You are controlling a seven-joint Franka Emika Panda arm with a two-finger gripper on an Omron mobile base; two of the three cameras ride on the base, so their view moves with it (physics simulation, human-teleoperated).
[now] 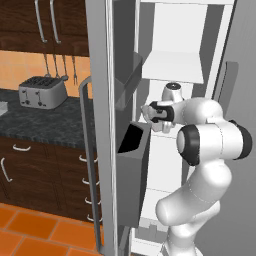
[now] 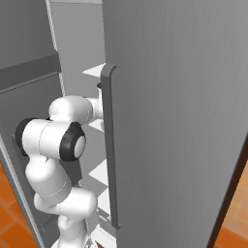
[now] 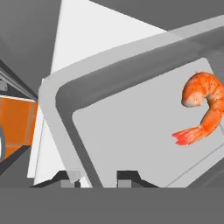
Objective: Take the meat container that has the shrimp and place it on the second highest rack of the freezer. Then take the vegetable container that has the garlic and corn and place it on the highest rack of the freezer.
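At left of the left base view, your toaster [image 1: 42,92] sits on the counter [image 1: 45,125]; the freezer [image 1: 107,75] door bins [image 1: 134,170] crowd the arm. The gripper [image 3: 98,178] straddles the shrimp [image 3: 202,107] container's [image 3: 131,131] rim, tips slightly apart; grip unclear.

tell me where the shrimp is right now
In the hand view the shrimp lies at the right side of the grey container, whose near rim sits between the claw fingertips, above a white freezer shelf.
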